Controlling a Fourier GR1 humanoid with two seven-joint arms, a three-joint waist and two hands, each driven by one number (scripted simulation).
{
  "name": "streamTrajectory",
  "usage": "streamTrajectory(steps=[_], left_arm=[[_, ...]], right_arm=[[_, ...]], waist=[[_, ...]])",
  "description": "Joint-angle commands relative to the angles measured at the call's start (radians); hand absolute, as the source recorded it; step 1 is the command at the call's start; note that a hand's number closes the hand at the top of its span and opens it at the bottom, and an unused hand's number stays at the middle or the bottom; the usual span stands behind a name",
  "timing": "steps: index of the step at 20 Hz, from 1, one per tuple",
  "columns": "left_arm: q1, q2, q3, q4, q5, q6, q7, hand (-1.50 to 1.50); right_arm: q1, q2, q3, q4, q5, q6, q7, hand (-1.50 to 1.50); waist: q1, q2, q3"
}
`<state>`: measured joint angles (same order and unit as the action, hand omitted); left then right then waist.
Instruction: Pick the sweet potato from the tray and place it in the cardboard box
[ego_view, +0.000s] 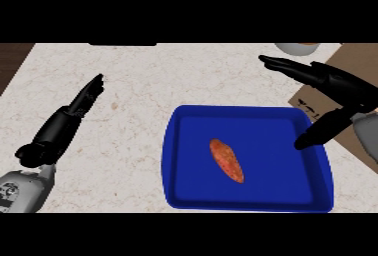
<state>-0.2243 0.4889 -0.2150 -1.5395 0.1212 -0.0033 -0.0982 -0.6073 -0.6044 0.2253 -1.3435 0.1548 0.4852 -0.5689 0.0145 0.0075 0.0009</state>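
An orange sweet potato (226, 160) lies lengthwise near the middle of the blue tray (183, 195). My right hand (336, 85) hovers over the tray's right rear corner, open, fingers stretched toward the upper left and thumb pointing down at the tray's right rim. It holds nothing and is apart from the sweet potato. The cardboard box (360, 57) shows at the right edge, partly hidden behind my right hand. My left hand (70, 112) rests open at the left of the counter, fingers straight and pointing up.
A pale round object (297, 47) sits at the counter's far edge, near the box. The light speckled counter (148, 75) spreads between the tray and my left hand. Dark wood shows beyond the counter's left edge.
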Motion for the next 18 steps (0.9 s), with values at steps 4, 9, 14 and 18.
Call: streamTrajectory(steps=[4,9,14,18], left_arm=[[-0.024,-0.022,-0.007,0.028,-0.025,-0.006,0.011,0.0],[0.002,-0.037,0.016,0.049,-0.026,-0.015,-0.021,0.0],[0.022,-0.041,0.022,0.078,-0.07,-0.021,-0.069,0.0],[-0.026,-0.062,0.034,0.019,-0.073,-0.018,0.033,0.0]], right_arm=[[-0.092,-0.087,0.158,-0.067,0.248,0.055,0.017,-1.5],[-0.043,-0.043,0.272,-0.263,0.343,0.104,0.163,-1.5],[-0.018,-0.049,0.292,-0.434,0.399,0.204,0.326,-1.5],[0.009,0.025,0.327,-0.449,0.472,0.254,0.442,-1.5]], waist=[[-0.006,-0.006,-0.002],[-0.02,-0.01,-0.002],[-0.025,-0.011,-0.002],[-0.016,-0.009,-0.001]])
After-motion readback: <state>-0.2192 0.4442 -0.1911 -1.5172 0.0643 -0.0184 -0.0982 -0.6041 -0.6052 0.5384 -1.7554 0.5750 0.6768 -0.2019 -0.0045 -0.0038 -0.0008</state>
